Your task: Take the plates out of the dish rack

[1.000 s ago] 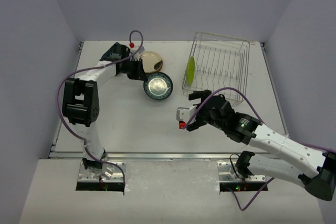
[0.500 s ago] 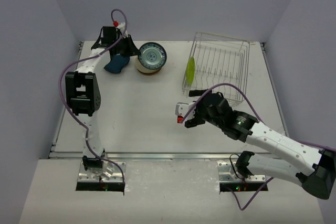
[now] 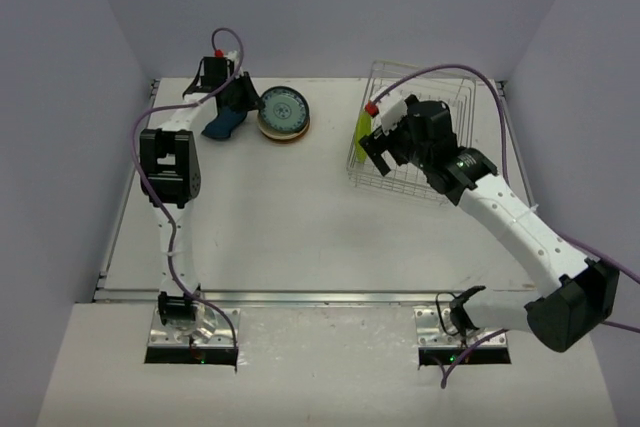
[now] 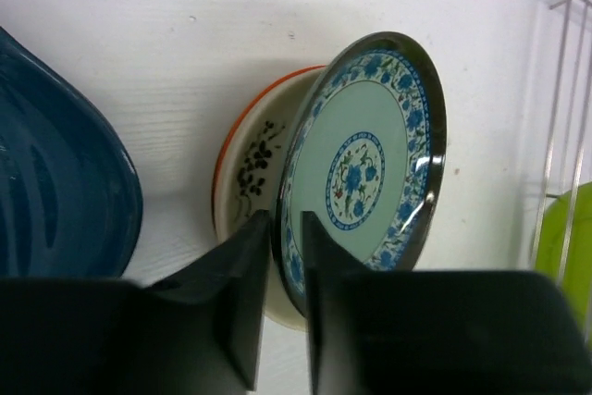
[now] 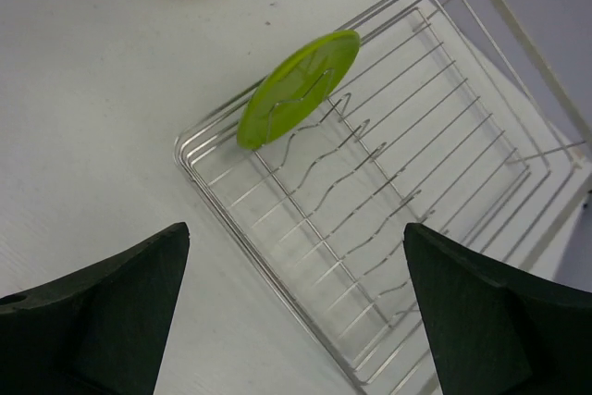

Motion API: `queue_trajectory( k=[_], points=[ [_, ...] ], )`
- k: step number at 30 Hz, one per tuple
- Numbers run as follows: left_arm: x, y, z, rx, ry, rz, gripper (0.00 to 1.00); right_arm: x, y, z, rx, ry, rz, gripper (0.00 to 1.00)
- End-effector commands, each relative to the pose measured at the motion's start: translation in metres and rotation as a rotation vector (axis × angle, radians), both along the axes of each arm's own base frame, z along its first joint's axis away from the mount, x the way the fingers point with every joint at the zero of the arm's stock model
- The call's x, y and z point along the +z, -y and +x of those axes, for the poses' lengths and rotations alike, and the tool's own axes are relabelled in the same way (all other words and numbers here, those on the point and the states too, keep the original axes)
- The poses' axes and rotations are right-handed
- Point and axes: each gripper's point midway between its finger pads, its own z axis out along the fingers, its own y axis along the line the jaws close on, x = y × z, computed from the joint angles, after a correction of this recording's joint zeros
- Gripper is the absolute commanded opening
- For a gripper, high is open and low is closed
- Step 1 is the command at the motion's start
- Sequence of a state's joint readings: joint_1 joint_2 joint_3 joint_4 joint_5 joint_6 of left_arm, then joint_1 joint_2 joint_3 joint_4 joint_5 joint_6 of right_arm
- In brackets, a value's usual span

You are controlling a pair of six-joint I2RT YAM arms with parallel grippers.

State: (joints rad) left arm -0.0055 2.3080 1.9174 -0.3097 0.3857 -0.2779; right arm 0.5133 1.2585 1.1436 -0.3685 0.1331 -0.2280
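Rack [image 3: 452, 97] upper right with green plate [image 3: 360, 135], your right gripper [image 5: 294, 256] gaping above, left gripper [image 4: 287, 219] straddling flowered plate [image 4: 365, 168], grip unclear.

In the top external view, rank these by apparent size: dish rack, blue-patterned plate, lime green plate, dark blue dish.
1. dish rack
2. blue-patterned plate
3 and 4 are unsure: the lime green plate stands edge-on and shows only a sliver, and the dark blue dish is partly hidden by the left arm.
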Motion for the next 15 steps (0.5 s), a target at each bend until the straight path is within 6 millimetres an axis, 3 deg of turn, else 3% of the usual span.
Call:
queue_trajectory(
  k=[1,3,4,7,10,11,13,15],
  points=[
    [0.028,-0.017,0.005,0.053,0.084,0.066,0.45,-0.009,-0.026,0.006,-0.124,-0.241,0.294,0.99],
    [0.032,-0.022,0.002,0.071,0.092,0.092,0.73,-0.016,-0.035,0.011,-0.146,-0.317,0.352,0.99],
    [0.046,-0.023,-0.001,0.073,0.115,0.099,0.79,-0.020,-0.038,0.015,-0.159,-0.347,0.376,0.99],
    [0.057,-0.027,-0.016,0.080,0.133,0.119,1.00,-0.036,-0.051,0.037,-0.214,-0.423,0.428,0.98],
    [0.075,-0.026,-0.041,0.075,0.163,0.115,1.00,-0.049,-0.048,0.066,-0.302,-0.440,0.439,0.93],
    [0.092,-0.025,-0.043,0.075,0.200,0.112,1.00,-0.051,-0.045,0.070,-0.316,-0.440,0.441,0.90],
    [0.089,-0.025,-0.062,0.069,0.192,0.114,1.00,-0.057,-0.043,0.088,-0.359,-0.449,0.455,0.85],
    [0.111,-0.024,-0.082,0.058,0.248,0.123,1.00,-0.065,-0.036,0.106,-0.413,-0.456,0.474,0.80]
  ],
)
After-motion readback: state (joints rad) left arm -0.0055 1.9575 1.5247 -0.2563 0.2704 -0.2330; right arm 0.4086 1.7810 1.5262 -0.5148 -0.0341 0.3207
